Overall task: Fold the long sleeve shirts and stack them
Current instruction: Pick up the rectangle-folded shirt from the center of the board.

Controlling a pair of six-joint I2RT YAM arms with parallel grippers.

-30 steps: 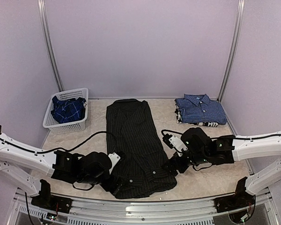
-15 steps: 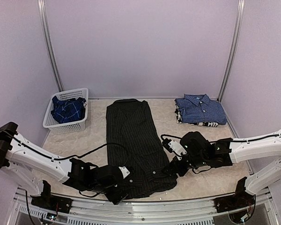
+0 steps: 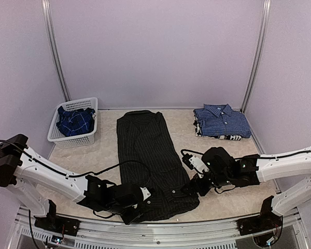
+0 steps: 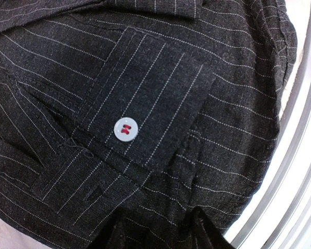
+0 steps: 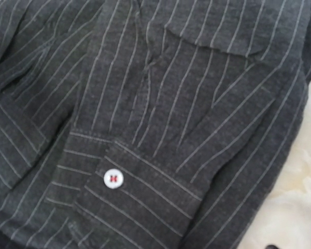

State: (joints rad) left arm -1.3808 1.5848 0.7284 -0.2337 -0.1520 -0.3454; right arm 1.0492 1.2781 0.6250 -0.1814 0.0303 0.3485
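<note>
The black pinstriped shirt [image 3: 147, 155] is lying flat along the middle of the counter [image 3: 88, 158], stretching from the far side toward the near edge. The left claw [image 3: 137, 206] is sitting low at the shirt's near left corner. In the left wrist view its dark fingertips [image 4: 205, 231] are showing partway apart with pinstriped cloth lying between them, and I cannot tell whether they are pinching it. A cuff with a pale button [image 4: 125, 128] is lying just beyond them, and a metal rail [image 4: 300, 155] is curving along the right side of that view.

The right claw [image 3: 193, 188] is sitting at the shirt's near right edge, with its jaws standing wide and gripping nothing. Its wrist camera is looking down on another cuff with a white button [image 5: 113, 178].

The blue-and-white checked shirt [image 3: 221, 120] is resting folded at the far right of the counter. The darker blue plaid shirt [image 3: 75, 122] is lying bunched inside the white basket [image 3: 72, 139] at the far left.
</note>
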